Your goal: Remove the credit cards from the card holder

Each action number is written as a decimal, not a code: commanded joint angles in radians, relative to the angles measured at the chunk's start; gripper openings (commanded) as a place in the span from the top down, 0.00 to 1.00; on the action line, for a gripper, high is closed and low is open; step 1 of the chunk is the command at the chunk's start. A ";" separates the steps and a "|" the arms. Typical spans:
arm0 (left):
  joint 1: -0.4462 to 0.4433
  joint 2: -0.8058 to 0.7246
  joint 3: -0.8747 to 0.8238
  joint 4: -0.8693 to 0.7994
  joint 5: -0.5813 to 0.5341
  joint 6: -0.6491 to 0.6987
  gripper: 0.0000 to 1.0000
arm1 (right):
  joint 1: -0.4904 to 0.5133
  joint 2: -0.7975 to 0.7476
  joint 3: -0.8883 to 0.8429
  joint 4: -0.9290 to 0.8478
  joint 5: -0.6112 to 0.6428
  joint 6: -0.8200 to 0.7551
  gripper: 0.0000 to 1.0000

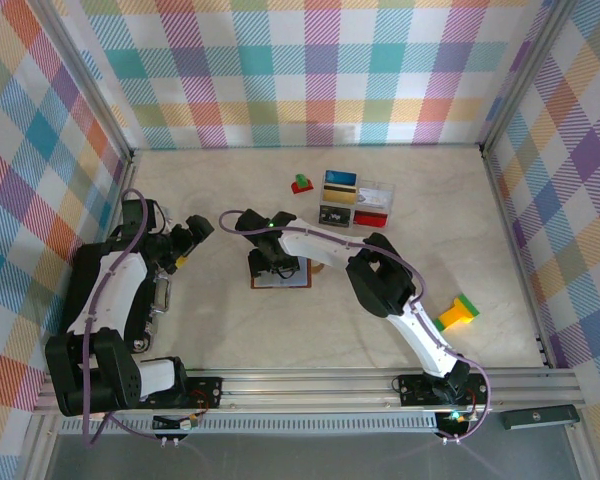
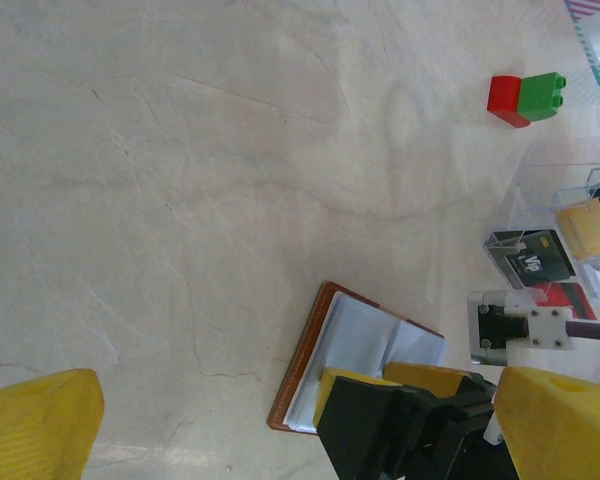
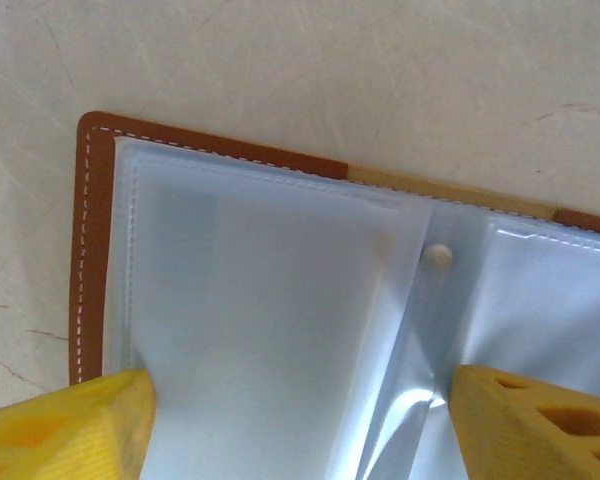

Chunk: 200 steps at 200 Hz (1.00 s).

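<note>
While open, right gripper (image 3: 305,425) over wallet (image 3: 250,270)

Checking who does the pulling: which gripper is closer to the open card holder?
Right. The right gripper hangs open directly over the card holder; the left gripper sits off to its left, apart from it.

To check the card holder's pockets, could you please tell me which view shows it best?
The right wrist view: the card holder lies open below, bluish sleeves and brown border sharp. The left wrist view shows it partly behind the right gripper; the top view, small and mostly covered.
</note>
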 commanded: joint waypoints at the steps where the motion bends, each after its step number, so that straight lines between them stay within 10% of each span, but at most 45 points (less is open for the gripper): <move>1: 0.017 0.010 -0.009 0.010 0.028 0.009 0.00 | 0.008 0.047 0.013 -0.087 0.011 -0.006 0.23; 127: 0.014 0.078 -0.015 0.018 0.096 -0.011 0.03 | -0.027 -0.033 -0.203 0.089 -0.056 0.022 0.47; 200: -0.098 0.212 -0.024 0.129 0.158 -0.085 0.21 | -0.047 -0.094 -0.291 0.195 -0.084 -0.008 0.61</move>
